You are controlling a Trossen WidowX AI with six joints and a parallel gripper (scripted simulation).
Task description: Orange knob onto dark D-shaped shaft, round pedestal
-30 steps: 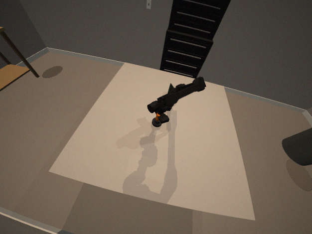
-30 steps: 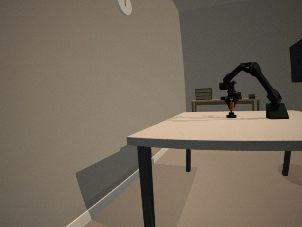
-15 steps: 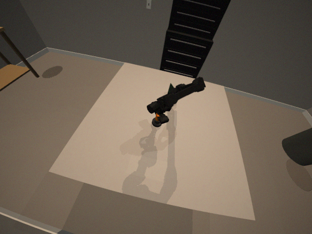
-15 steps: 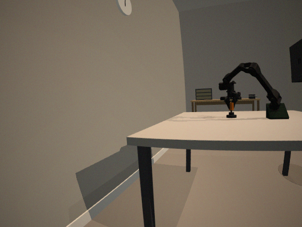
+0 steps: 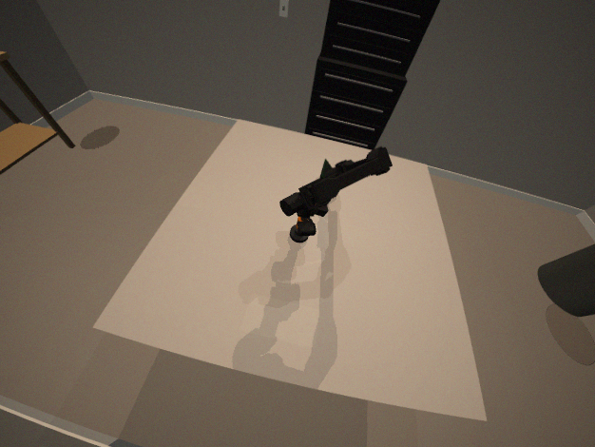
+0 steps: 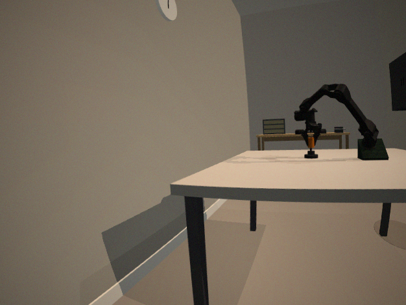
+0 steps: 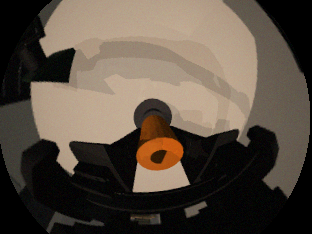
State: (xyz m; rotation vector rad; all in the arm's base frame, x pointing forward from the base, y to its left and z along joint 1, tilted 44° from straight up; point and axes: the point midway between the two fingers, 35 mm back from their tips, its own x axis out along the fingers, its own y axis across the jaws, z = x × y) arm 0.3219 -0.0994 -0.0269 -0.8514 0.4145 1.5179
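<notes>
The orange knob (image 5: 300,219) (image 6: 310,143) (image 7: 156,131) is upright between the fingers of my gripper (image 6: 311,141) (image 7: 155,129), which is shut on it. The round dark pedestal (image 5: 297,238) (image 6: 310,156) (image 7: 152,104) stands on the table below. In the exterior view the knob is over the pedestal's middle, and a short stretch of the dark shaft (image 6: 310,149) shows between them. The knob's lower end is near the shaft's top; whether they touch I cannot tell. The wrist view shows the hole in the knob's upper face. The shaft's flat side is hidden.
The pedestal stands on the pale table (image 5: 206,250) (image 6: 278,174). The arm's dark green base block (image 6: 371,150) is on the table to the right in the exterior view. The arm's shadows fall across the table top. A wooden desk (image 6: 331,137) stands at the back of the room.
</notes>
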